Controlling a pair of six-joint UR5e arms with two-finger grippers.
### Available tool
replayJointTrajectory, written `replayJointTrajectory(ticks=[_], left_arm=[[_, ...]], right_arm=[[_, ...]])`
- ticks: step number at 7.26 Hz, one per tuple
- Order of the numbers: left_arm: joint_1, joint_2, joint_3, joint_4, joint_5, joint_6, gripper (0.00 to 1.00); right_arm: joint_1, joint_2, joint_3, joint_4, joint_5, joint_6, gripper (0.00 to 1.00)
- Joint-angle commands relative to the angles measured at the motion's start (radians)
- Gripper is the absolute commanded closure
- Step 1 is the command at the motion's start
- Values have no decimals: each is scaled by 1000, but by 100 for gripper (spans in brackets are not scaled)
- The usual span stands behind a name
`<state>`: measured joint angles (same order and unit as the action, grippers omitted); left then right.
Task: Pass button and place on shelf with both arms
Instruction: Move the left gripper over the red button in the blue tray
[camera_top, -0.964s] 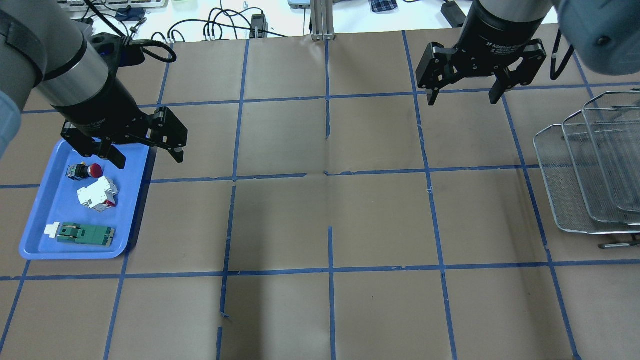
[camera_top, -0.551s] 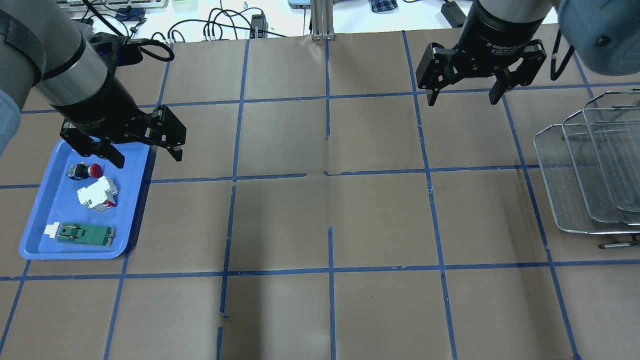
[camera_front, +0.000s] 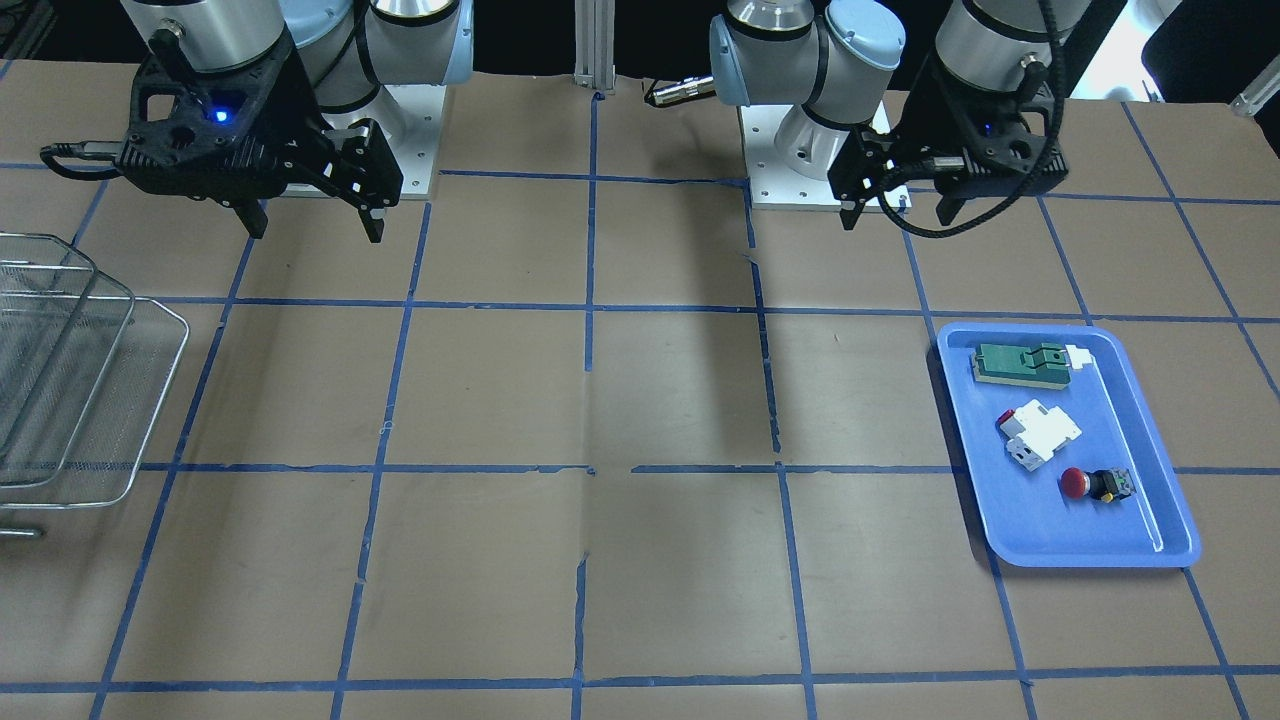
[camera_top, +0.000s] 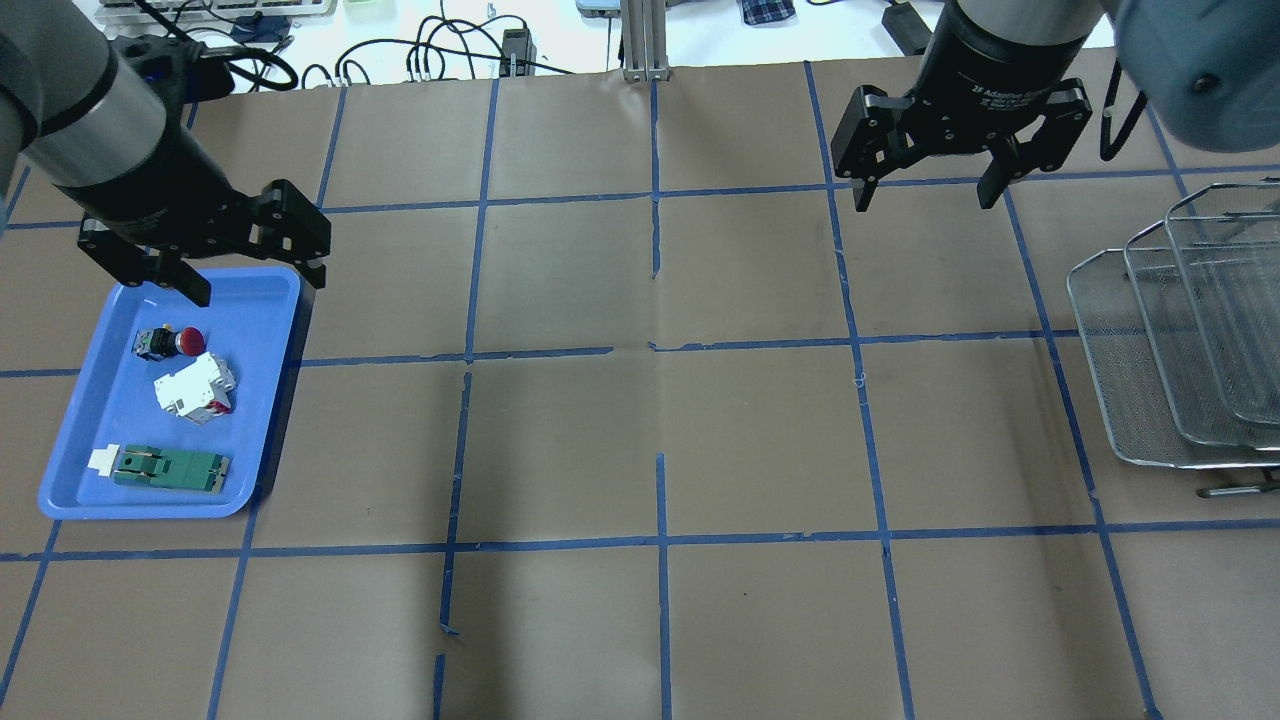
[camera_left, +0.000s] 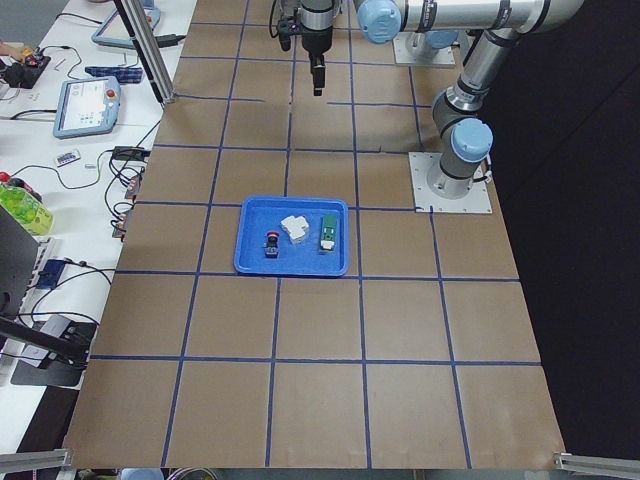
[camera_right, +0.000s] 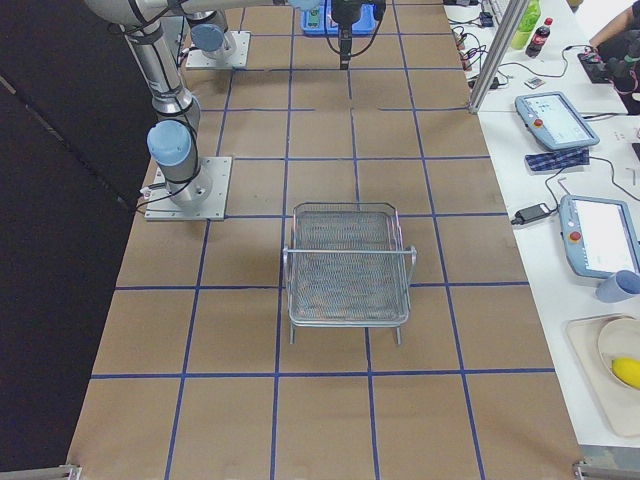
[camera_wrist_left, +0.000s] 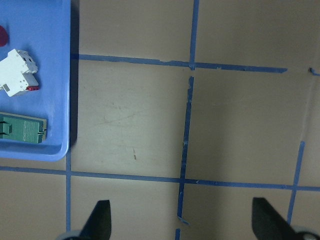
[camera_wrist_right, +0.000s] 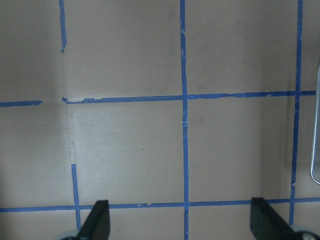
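Observation:
The button (camera_top: 172, 342), with a red cap and a black body, lies on its side at the far end of the blue tray (camera_top: 272, 400). It also shows in the front view (camera_front: 1095, 485). My left gripper (camera_top: 258, 285) is open and empty high over the table to the right of the tray, nearer me than the button. In the left wrist view only a sliver of the red cap (camera_wrist_left: 2, 35) shows at the left edge. The wire-mesh shelf (camera_top: 1180, 350) stands at the table's right end. My right gripper (camera_top: 928, 198) is open and empty, high over the far right of the table, left of the shelf.
A white block with a red tab (camera_top: 195, 390) and a flat green board (camera_top: 170, 467) lie in the tray nearer me than the button. Cables and an aluminium post (camera_top: 645, 40) sit beyond the table's far edge. Blue tape lines grid the brown table.
My left gripper has moved left and away from me, staying over the table to the right of the tray. The right arm has not moved.

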<state>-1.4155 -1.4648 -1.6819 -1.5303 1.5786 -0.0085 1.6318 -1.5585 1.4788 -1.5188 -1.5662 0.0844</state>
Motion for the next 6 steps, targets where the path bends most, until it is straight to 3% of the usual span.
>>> replayJointTrajectory(ticks=[1, 4, 6], left_arm=[[113, -19, -6, 90, 0, -14, 0], [300, -104, -19, 176, -2, -346, 0], [392, -172, -53, 301, 4, -461, 0]], right_arm=[[0, 0, 0, 0, 0, 0, 0], [0, 0, 2, -7, 0, 0, 0], [0, 5, 2, -12, 0, 0, 0]])
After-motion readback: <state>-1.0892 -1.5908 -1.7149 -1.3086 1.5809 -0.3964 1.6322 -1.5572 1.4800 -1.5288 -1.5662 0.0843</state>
